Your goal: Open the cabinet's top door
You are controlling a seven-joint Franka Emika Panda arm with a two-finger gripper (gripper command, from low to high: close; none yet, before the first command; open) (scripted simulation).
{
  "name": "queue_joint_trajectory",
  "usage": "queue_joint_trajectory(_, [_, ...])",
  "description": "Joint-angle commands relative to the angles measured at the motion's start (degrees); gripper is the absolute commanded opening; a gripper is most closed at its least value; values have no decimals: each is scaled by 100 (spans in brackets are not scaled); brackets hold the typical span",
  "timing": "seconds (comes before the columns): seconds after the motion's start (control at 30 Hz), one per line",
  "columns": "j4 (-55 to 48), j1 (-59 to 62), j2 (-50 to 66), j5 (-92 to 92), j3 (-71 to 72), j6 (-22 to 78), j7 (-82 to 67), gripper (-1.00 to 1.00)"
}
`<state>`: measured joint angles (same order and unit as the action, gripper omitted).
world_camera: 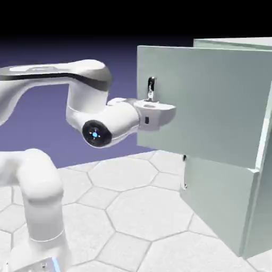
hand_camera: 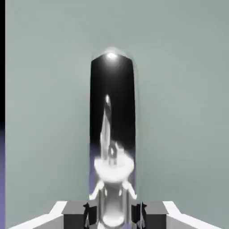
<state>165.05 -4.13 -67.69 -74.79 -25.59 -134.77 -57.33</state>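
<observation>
The pale grey-green cabinet (world_camera: 228, 212) stands at the exterior view's right. Its top door (world_camera: 212, 106) is swung out toward the arm, standing well away from the cabinet's body. The door's silver bar handle (world_camera: 151, 85) rises just above my hand near the door's free edge. My gripper (world_camera: 150, 102) is shut on that handle. In the hand view the shiny handle (hand_camera: 112, 112) runs up the middle, large, against the door panel (hand_camera: 179, 112), with the dark grey fingertips (hand_camera: 76, 214) pressed against both its sides at the bottom edge.
The lower door (world_camera: 218, 207) sits shut below the open one. A hexagon-tiled white floor (world_camera: 127, 202) spreads between my arm's base (world_camera: 42, 212) and the cabinet. My forearm (world_camera: 53, 74) reaches across from the exterior view's left.
</observation>
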Motion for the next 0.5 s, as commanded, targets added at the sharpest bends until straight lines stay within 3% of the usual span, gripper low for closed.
queue_joint_trajectory(0.0, [-29,69,-13,235,-172,228,74,-100])
queue_joint_trajectory(0.23, [-611,227,216,1791,-1517,1969,352,-100])
queue_joint_trajectory(0.47, [-1811,-426,742,2965,-2944,3711,396,-100])
